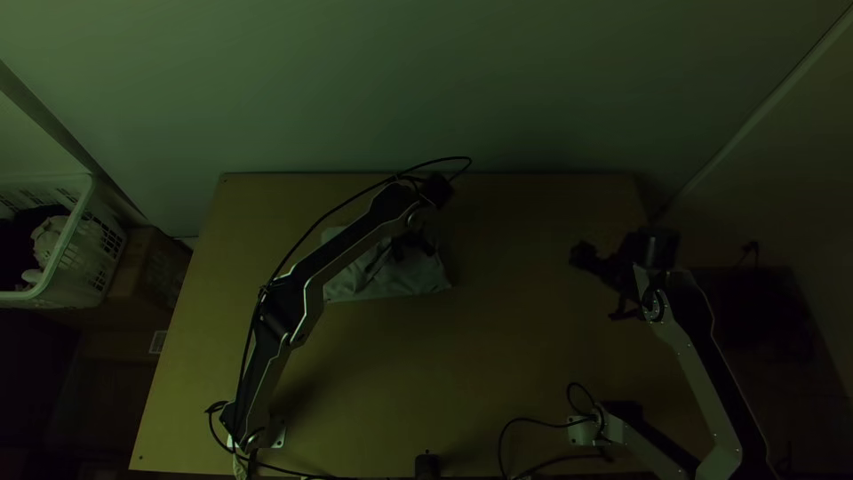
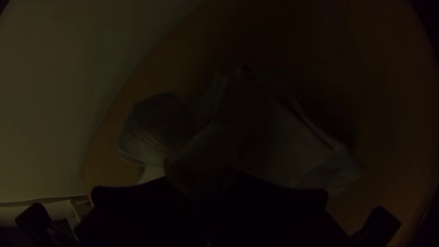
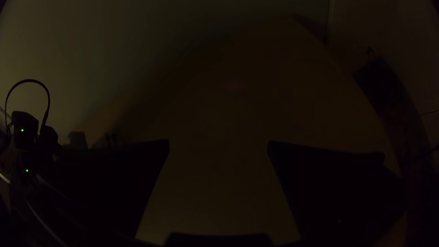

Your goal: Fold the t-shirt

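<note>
One t-shirt, pale grey, lies on the worktop, left of its middle and nearer the far edge than the near one. In the top view its long axis runs roughly side to side. The near edge is fairly straight, slanting slightly so that its right corner sits farther from the arms' bases than its left. I cannot tell which way the neck points; the left arm crosses over and hides part of the cloth. The shirt is bunched with raised folds, and one rounded flap with a ribbed edge sticks out on one side.

There are two grippers. The left gripper is over the shirt, with nothing between its wide-open fingers. The right gripper is over the right part of the worktop, well apart from the shirt, its two fingers spread with nothing between them.

One white basket holding cloth stands off the worktop's left side.
</note>
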